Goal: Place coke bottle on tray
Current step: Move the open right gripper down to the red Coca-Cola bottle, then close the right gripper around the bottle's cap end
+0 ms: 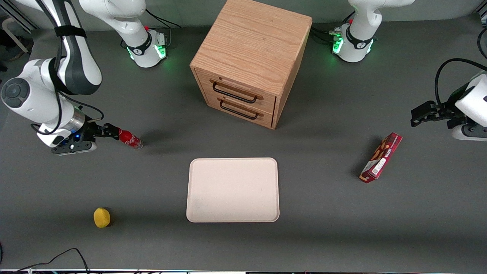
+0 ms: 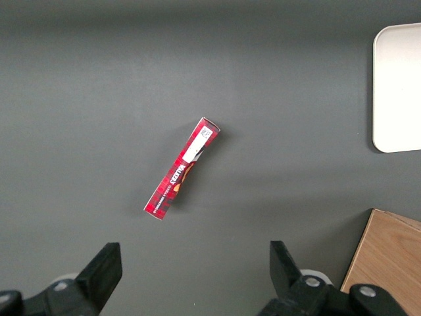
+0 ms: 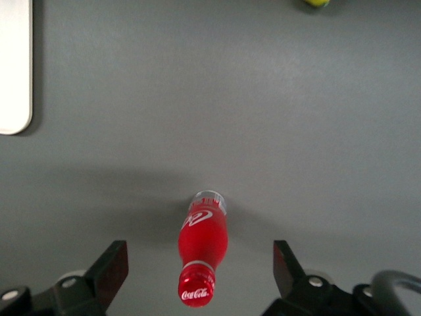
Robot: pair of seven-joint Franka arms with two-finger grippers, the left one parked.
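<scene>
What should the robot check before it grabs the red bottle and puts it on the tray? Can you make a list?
1. Fingers wide enough for the bottle: ok. The gripper is open, its fingers above the coke bottle.
2. Bottle squeezed yet: not ok. Gaps show between the fingers and the bottle in the right wrist view.
3. Bottle standing: ok, upright on the table, cap toward the wrist camera.
4. Room on the tray: ok, nothing lies on it.
5. Way to the tray: ok. The yellow ball is nearer the front camera, and the drawer cabinet is farther from it.
6. Gripper low enough: not ok, still too high.
</scene>
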